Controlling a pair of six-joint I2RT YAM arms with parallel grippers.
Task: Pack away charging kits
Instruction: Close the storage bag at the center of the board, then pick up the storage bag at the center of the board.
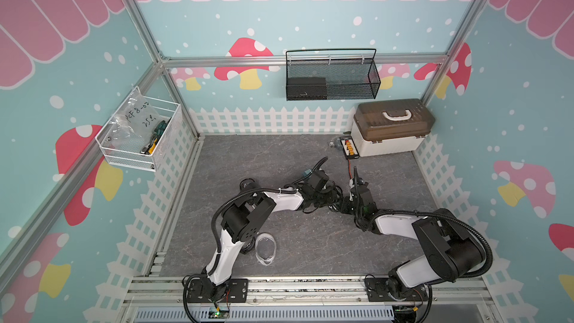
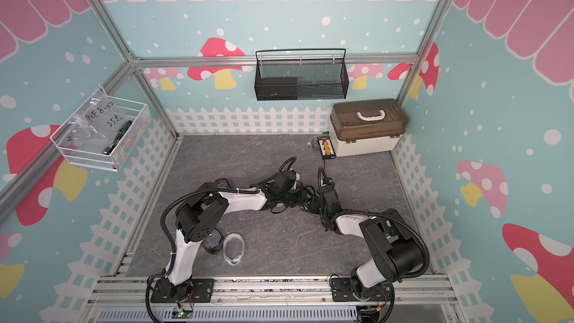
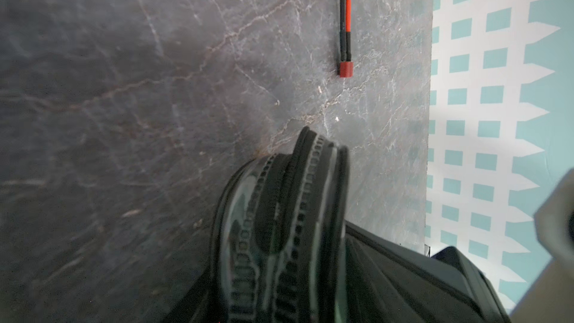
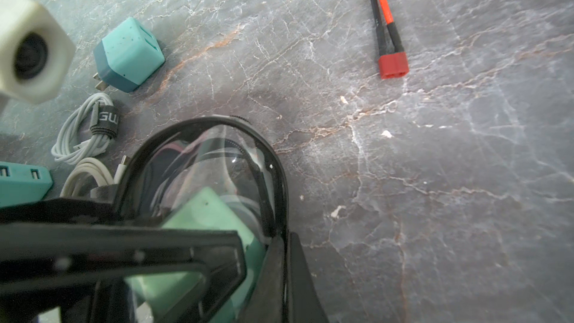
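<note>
Top cams o'head, wide; wrist cams v. close, share pouch point(image 4: 217, 156).

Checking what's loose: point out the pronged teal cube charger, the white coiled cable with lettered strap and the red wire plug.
Pronged teal cube charger point(image 4: 130, 49): right wrist view, pale face.
White coiled cable with lettered strap point(image 4: 77, 148): right wrist view, white loops.
Red wire plug point(image 4: 393, 65): right wrist view, plug body.

I see a black-rimmed pouch point(image 4: 198, 166), green charger point(image 4: 208, 209) behind its window; teal charger point(image 4: 129, 54) and coiled cable point(image 4: 82, 128) lie beside.
</note>
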